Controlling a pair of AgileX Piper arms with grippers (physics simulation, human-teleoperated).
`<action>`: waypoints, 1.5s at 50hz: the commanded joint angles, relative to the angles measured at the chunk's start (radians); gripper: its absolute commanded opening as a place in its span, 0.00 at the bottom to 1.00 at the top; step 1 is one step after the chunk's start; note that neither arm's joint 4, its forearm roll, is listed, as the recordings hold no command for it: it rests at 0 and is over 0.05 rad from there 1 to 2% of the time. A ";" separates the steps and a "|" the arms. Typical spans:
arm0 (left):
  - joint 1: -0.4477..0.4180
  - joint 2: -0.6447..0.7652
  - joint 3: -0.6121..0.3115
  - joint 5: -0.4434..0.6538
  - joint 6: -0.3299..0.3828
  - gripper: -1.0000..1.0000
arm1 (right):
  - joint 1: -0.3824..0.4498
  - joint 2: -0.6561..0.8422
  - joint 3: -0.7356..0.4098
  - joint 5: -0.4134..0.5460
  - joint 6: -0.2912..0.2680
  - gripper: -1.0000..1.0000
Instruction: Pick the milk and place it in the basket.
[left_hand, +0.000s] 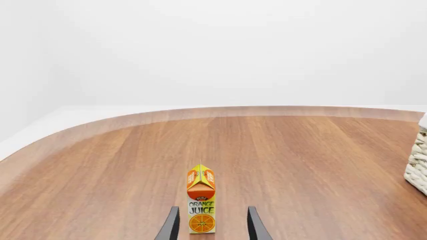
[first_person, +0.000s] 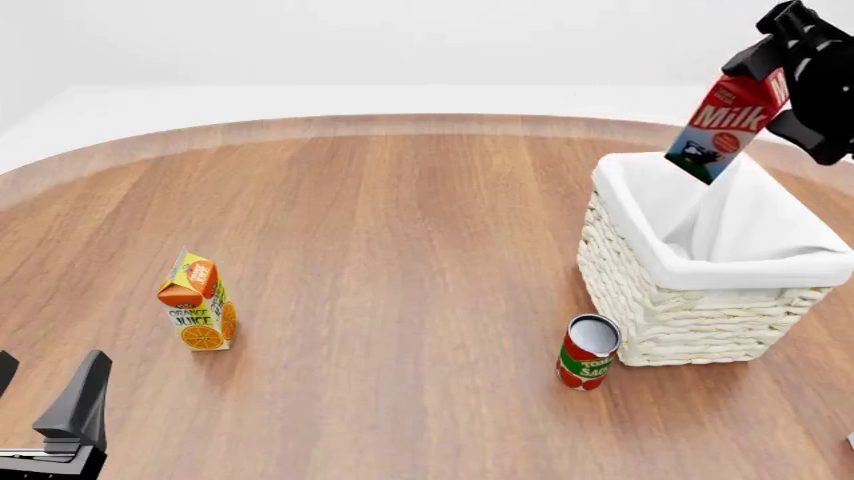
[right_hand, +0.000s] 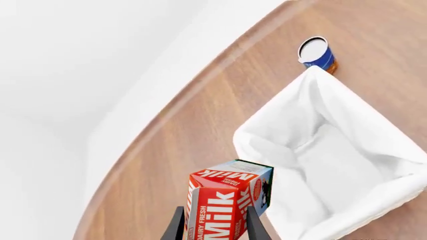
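The milk (first_person: 727, 118) is a red-topped carton with a cow picture on its white and blue lower part. My right gripper (first_person: 774, 72) is shut on its red top and holds it tilted in the air over the far side of the basket (first_person: 674, 315). In the right wrist view the milk (right_hand: 225, 202) sits between the fingers (right_hand: 176, 224), above the basket's white cloth lining (right_hand: 333, 155). My left gripper (first_person: 47, 388) is open and empty, low at the near left. The basket's woven edge shows in the left wrist view (left_hand: 417, 165).
An orange juice carton (first_person: 198, 302) stands upright at the left, ahead of my left gripper (left_hand: 212, 231); it shows in the left wrist view (left_hand: 201, 200). A red can (first_person: 587, 352) stands just by the basket's near left corner; a blue one shows in the right wrist view (right_hand: 317, 52).
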 joint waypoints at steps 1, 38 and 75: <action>0.000 0.000 0.000 0.000 0.000 1.00 | -0.037 0.016 -0.019 0.001 0.010 0.00; 0.000 0.000 0.000 0.000 0.000 1.00 | -0.124 0.079 0.036 -0.048 -0.024 0.00; 0.000 0.000 0.000 0.000 0.000 1.00 | -0.130 0.134 0.106 -0.117 -0.047 0.00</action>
